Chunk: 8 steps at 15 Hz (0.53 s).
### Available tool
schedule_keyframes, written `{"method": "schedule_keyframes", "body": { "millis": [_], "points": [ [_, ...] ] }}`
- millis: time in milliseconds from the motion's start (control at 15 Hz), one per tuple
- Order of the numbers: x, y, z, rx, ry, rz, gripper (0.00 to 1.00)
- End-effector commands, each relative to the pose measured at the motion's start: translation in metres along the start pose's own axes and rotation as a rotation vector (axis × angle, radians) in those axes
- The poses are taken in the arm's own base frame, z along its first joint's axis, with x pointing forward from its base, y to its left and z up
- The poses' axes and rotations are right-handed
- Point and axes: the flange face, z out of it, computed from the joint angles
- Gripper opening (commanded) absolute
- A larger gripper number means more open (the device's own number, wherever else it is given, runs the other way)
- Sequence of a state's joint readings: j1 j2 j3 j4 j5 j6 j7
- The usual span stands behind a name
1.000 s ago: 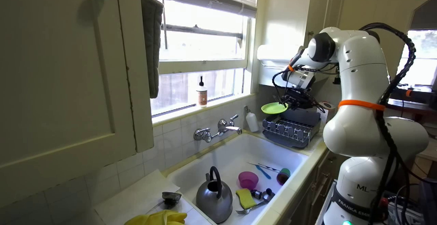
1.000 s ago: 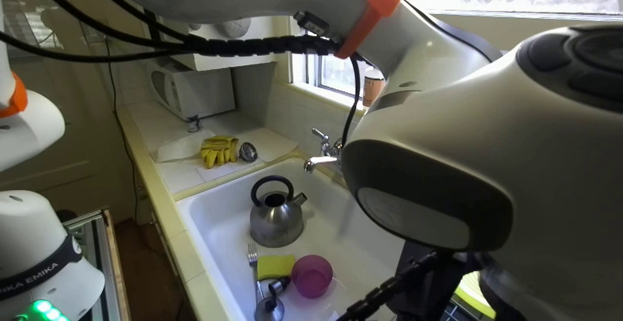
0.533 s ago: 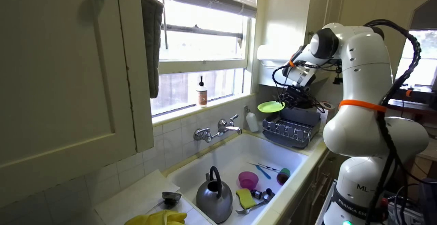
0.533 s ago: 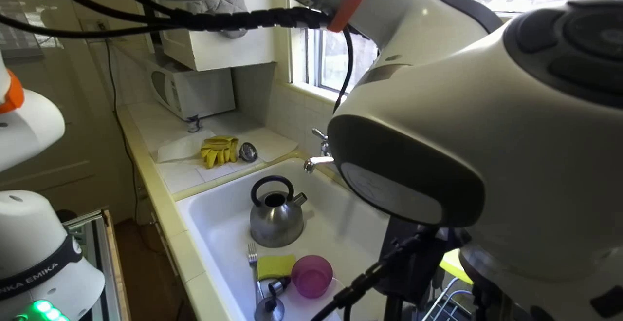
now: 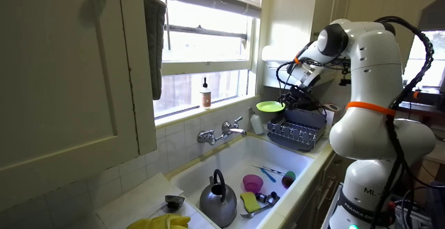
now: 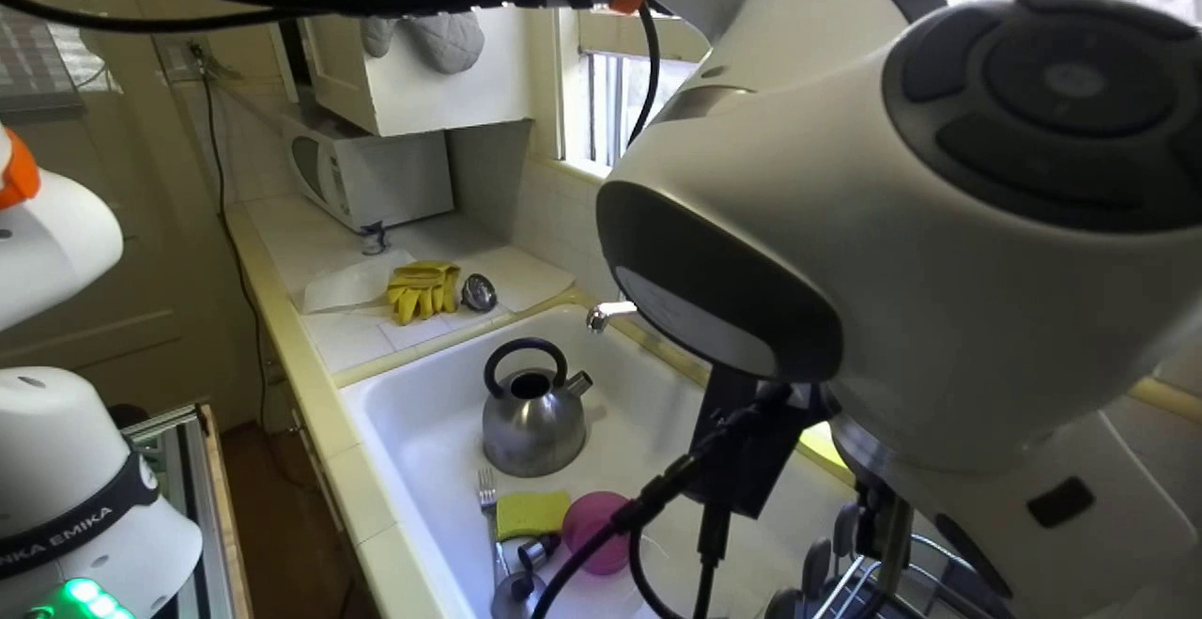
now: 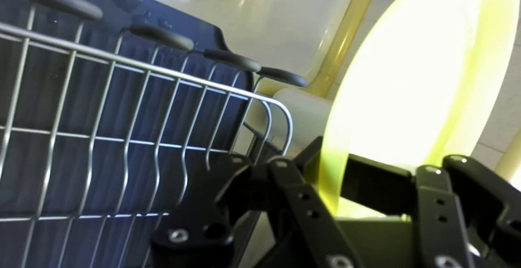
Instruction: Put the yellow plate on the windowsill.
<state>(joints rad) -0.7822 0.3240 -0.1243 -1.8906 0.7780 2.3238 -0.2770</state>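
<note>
Where gripped, yellow plate (image 7: 407,85) partly hidden.

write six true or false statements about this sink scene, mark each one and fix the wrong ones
1. The gripper pinches the yellow-green plate by its rim. True.
2. A pump bottle stands on the windowsill. True.
3. The yellow-green plate rests on the windowsill. False: the gripper holds it, and it is not yet set down.
4. The metal kettle stands on the counter. False: the metal kettle stands in the sink.
5. A sponge and a magenta bowl are in the sink. True.
6. The yellow gloves hang from the faucet. False: the yellow gloves lie on the counter.
</note>
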Motion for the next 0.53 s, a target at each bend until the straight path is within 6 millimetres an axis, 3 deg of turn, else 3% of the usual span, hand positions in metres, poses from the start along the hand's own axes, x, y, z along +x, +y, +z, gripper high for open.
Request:
{"method": "schedule_keyframes", "body": {
  "millis": [0,467],
  "points": [
    [-0.021,-0.02,0.0,0.08,-0.008,0.003,0.0],
    [-0.047,-0.094,0.022,0.169,-0.011,-0.011,0.0]
  ]
}}
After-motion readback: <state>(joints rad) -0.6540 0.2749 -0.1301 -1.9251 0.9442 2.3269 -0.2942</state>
